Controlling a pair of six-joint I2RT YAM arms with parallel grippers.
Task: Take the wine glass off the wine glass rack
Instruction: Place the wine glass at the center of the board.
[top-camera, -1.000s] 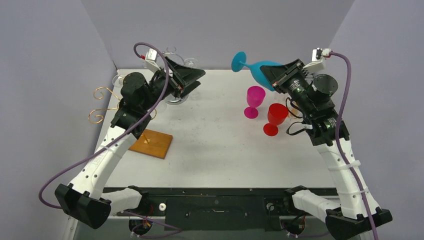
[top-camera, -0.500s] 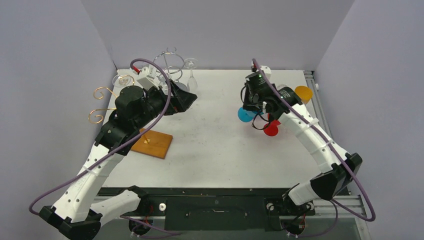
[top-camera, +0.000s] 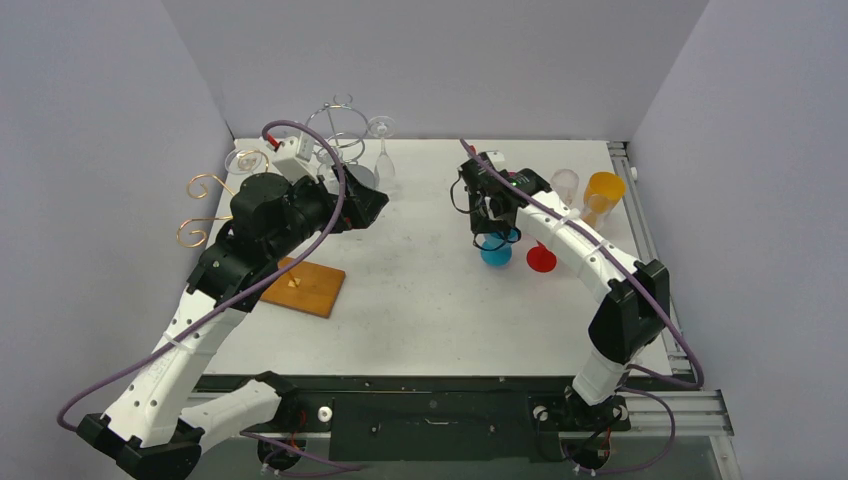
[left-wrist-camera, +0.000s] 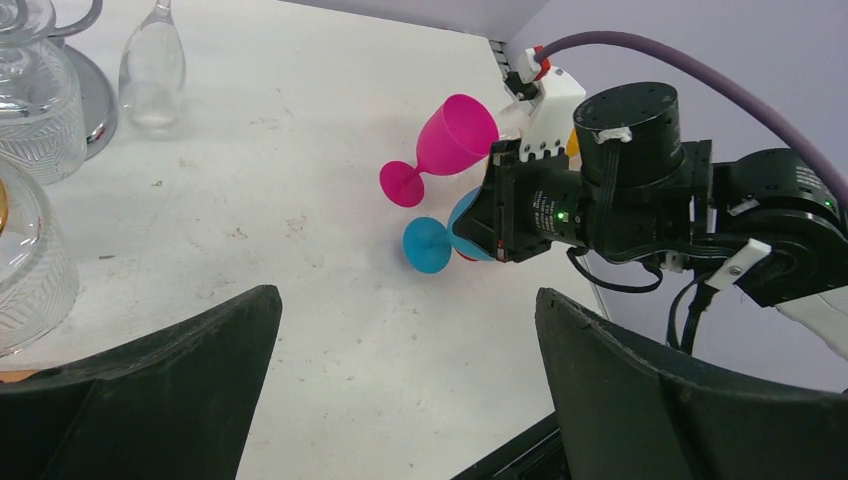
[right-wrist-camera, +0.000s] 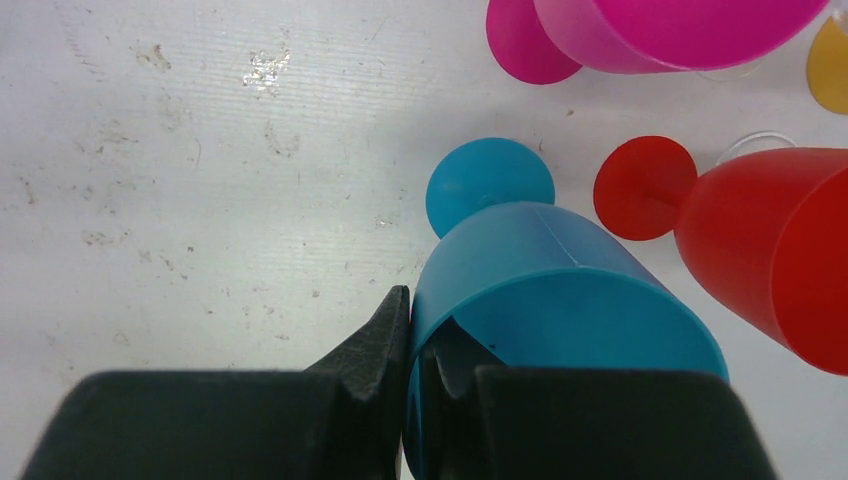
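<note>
Seen from above, pale lilac walls (top-camera: 430, 60) close in a white table (top-camera: 420, 310). The chrome wine glass rack (top-camera: 340, 118) stands at eleven o'clock with clear glasses. The blue wine glass (top-camera: 495, 252) is well apart from it, at three o'clock from centre, under the right gripper (top-camera: 491, 232). The left gripper (top-camera: 372, 205) hangs near the rack. In the left wrist view its jaws gape with only scuffed tabletop between, and the blue glass tilts beside a pink glass (left-wrist-camera: 455, 140). The right wrist view shows the fingers (right-wrist-camera: 375, 340) pinching the blue glass's rim, with a red glass (right-wrist-camera: 770, 240) at three o'clock.
</note>
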